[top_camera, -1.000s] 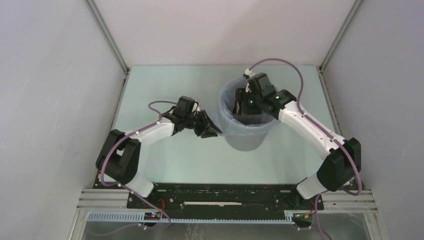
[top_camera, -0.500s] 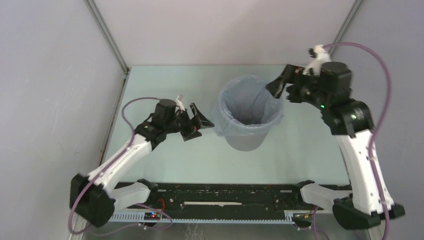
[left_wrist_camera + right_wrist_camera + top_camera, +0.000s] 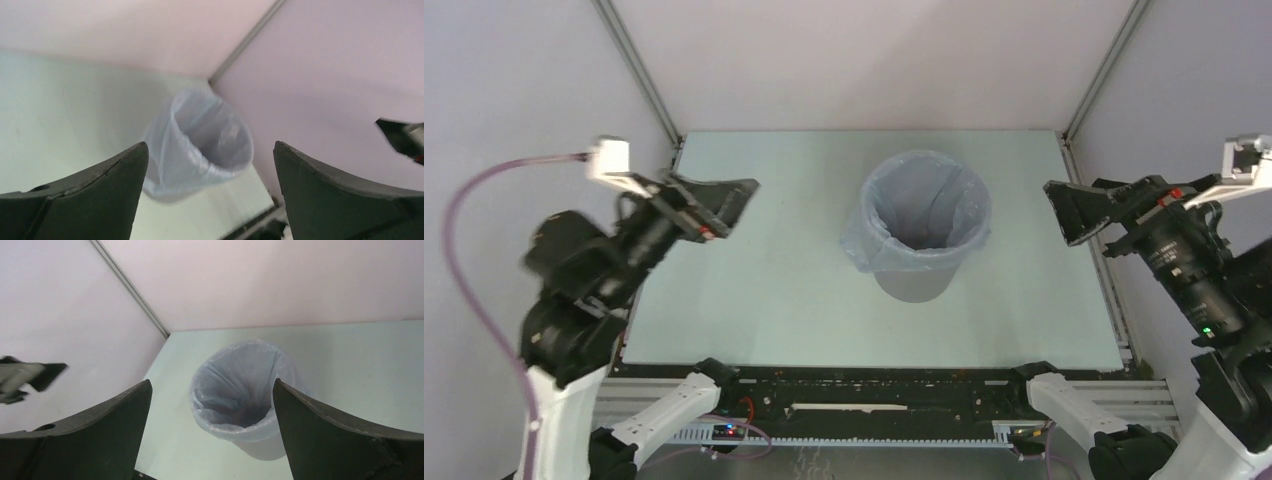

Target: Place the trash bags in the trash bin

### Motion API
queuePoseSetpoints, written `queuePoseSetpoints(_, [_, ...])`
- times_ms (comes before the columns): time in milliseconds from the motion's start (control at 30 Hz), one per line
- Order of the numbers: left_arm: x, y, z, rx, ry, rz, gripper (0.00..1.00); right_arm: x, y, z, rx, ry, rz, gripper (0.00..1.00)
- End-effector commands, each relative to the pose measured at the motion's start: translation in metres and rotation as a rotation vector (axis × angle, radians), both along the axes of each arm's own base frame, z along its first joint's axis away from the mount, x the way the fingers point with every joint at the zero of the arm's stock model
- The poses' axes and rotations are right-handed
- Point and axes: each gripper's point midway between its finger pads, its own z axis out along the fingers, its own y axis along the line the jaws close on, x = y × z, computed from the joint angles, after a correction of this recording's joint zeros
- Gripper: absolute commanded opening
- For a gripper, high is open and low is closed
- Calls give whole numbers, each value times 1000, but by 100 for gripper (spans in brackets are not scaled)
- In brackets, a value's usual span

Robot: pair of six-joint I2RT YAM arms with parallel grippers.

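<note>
Both arms have swung up and away from the trash bin [image 3: 914,287] within the last second. The left pincer [image 3: 736,205], which was at the bin's left rim, now hangs high over the left edge of the bench [image 3: 774,300]. The right pincer [image 3: 1060,212], which was reaching down inside the bin, is lifted out past the right edge. Each wrist view shows its fingers spread wide apart with nothing between them. The pale-blue trash bag [image 3: 876,245] sits inside the upright bin near the middle of the bench. Its mouth is open and its top is folded outward over the round rim, with a loose flap hanging down the left side. With the bag seated and both pincers released and well clear, the task looks done, or all but.
</note>
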Motion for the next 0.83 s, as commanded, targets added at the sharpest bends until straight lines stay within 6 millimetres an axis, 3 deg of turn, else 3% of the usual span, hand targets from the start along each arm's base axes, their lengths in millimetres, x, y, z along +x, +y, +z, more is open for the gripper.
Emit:
queuePoseSetpoints(0, [-22, 48, 63, 117, -206, 161, 100, -10, -5, -4, 31, 46, -29, 100])
queuePoseSetpoints(167, [-42, 83, 119, 140, -371, 289, 100, -26, -8, 19, 78, -18, -31, 100])
queuePoseSetpoints(300, [-55, 105, 145, 155, -443, 377, 100, -30, -8, 33, 86, -61, -21, 100])
queuePoseSetpoints(533, [-55, 116, 138, 186, -443, 426, 100, -25, 0, 45, 113, -94, 15, 100])
queuePoseSetpoints(800, [-49, 109, 139, 195, -462, 410, 100, -12, 15, 43, 134, -52, 81, 100])
